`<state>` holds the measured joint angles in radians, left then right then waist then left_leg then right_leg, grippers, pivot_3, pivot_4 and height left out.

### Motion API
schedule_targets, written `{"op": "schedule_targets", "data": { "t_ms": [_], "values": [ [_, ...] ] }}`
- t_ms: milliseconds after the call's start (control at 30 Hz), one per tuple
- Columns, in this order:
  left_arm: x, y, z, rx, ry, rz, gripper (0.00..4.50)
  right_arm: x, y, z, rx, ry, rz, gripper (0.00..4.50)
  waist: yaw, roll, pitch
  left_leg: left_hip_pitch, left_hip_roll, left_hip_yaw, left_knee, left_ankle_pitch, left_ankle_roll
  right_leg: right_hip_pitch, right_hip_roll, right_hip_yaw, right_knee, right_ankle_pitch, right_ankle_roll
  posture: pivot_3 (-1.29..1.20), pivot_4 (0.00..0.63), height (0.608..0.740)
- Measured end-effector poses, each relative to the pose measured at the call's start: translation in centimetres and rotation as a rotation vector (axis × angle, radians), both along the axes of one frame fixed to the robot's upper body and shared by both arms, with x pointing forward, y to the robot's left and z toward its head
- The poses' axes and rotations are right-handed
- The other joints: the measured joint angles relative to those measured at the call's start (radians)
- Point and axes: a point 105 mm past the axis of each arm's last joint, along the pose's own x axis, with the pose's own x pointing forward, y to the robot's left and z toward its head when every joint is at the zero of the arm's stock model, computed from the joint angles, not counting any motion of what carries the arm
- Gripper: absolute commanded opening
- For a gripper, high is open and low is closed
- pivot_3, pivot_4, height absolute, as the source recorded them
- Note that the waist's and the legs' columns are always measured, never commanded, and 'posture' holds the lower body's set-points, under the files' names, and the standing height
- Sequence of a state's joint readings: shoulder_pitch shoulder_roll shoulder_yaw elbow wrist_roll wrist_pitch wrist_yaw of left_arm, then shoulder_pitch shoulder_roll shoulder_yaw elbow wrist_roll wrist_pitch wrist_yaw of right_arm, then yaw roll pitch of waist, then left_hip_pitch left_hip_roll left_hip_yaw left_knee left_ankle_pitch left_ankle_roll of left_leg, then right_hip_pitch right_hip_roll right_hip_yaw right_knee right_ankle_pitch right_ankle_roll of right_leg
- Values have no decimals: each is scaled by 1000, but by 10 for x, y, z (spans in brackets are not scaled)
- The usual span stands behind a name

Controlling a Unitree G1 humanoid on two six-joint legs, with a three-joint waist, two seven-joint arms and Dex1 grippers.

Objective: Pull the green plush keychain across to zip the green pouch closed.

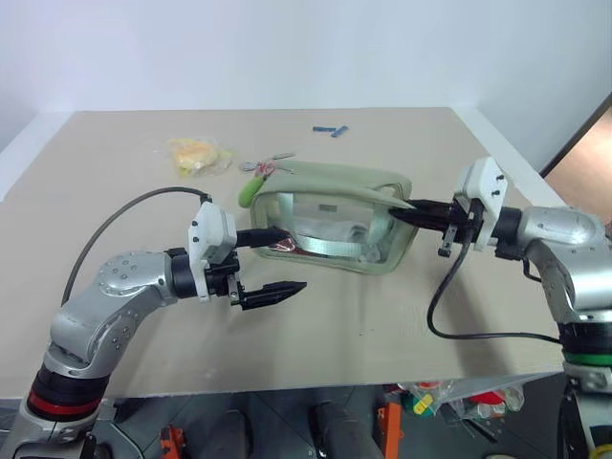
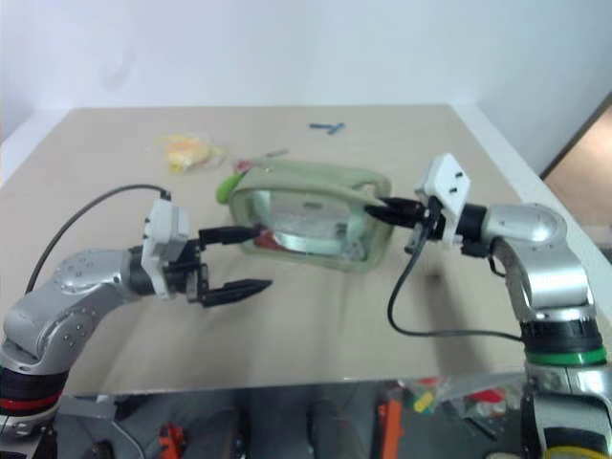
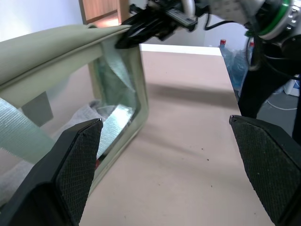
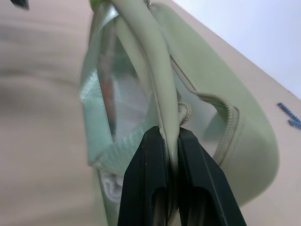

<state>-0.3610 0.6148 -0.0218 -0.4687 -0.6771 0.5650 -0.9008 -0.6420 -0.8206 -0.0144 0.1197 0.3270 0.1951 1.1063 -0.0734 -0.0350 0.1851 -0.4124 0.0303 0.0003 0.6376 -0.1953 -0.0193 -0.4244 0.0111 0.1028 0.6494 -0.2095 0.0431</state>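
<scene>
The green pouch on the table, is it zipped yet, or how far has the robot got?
Done: the right pincer has shut on the top edge of the green pouch at its right end, steadying it. In hand: the left pincer is open, hovering by the pouch's left end, holding nothing. Left: grasp the green plush keychain, which lies untouched at the far left corner, and pull it across. The zip looks unclosed.

**Item count, tabletop**

Green pouch (image 1: 330, 218): 1. Green plush keychain (image 1: 251, 188): 1, at the pouch's far left corner. Yellow crinkly packet (image 1: 196, 154): 1. Small blue objects (image 1: 330, 130) at the far edge: apparently 2, touching; kind not discernible. Grippers: 2, left gripper (image 1: 277, 261) and right gripper (image 1: 400, 214).
</scene>
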Motion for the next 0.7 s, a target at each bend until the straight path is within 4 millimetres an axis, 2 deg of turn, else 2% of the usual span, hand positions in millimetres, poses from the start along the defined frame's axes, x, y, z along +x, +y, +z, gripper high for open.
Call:
{"op": "schedule_targets", "data": {
  "t_ms": [200, 400, 467, 567, 700],
  "values": [
    [3, 3, -1, -20, 7, 55, 4500, 14, 0, 3, -37, -49, 36, 55, -2, 0, 0, 0, 0, -1, -1, 0, 0, 0, 0, 0, 0, 1, 2, 0, 150, 740],
    [18, 21, 7, -63, -11, 227, 4500, 15, 2, 2, -46, -60, 54, 55, -4, 0, 0, 2, 0, 0, -1, 0, 0, 0, 0, 1, 1, 1, 2, 0, 150, 740],
    [25, 33, 10, -76, -11, 314, 4500, 15, 3, 2, -42, -59, 52, 55, -5, 0, 0, 3, 0, 0, -1, 0, 0, 1, 0, 1, 1, 2, 2, 0, 150, 740],
    [39, 61, 15, -92, -12, 477, 4500, 12, 2, 0, -34, -55, 45, 55, -4, 0, 0, 3, 1, 0, -1, 0, 0, 1, 1, 0, 2, 1, 2, 0, 150, 740],
    [55, 86, 0, -50, 54, 581, 4500, 11, 2, -1, -27, -52, 34, 55, -5, 0, 0, 4, 0, 1, -1, 0, 0, 1, 1, 1, 2, 0, 0, 0, 150, 740]
  ]
}}
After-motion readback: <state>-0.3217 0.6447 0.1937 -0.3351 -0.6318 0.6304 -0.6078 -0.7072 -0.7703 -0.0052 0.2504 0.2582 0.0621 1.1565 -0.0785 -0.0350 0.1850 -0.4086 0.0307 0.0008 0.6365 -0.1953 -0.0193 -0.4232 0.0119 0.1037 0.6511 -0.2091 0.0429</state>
